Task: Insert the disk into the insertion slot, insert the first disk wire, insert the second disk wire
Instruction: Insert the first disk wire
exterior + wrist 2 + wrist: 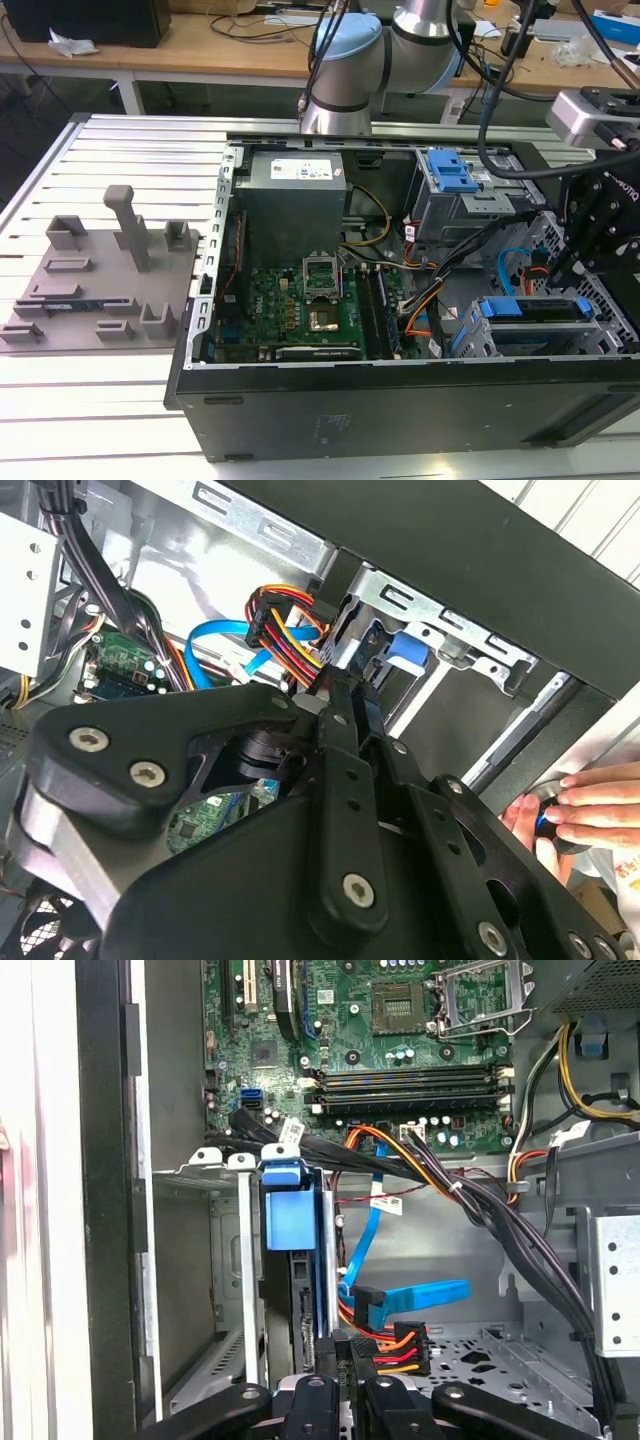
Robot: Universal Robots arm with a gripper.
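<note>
One disk (535, 308) is found seated in the insertion slot (468, 335), at the near corner of the open computer case (400, 400) on the exterior view's right. Its blue caddy stands edge-on between the grey cage walls in the first wrist view, so the insertion step is judged done.

Gripper (342, 1345) is down inside the case, just behind the rear edge of the disk, where the disk's sockets would be. Its fingers (352, 742) are drawn nearly together and appear to pinch the black plug of the multicoloured wire (400, 1345) – a narrow grip suited to a small plug in a tight bay. Full contact is hidden by the fingers themselves.

Blue wire (420, 1295) hangs loose beside that plug, its connector free and touching nothing – not judged connected. Both wires run back toward the motherboard (300, 300).

A person's hand (585, 805) rests on a small dark object outside the case wall, well apart from the gripper; its purpose cannot be told.
</note>
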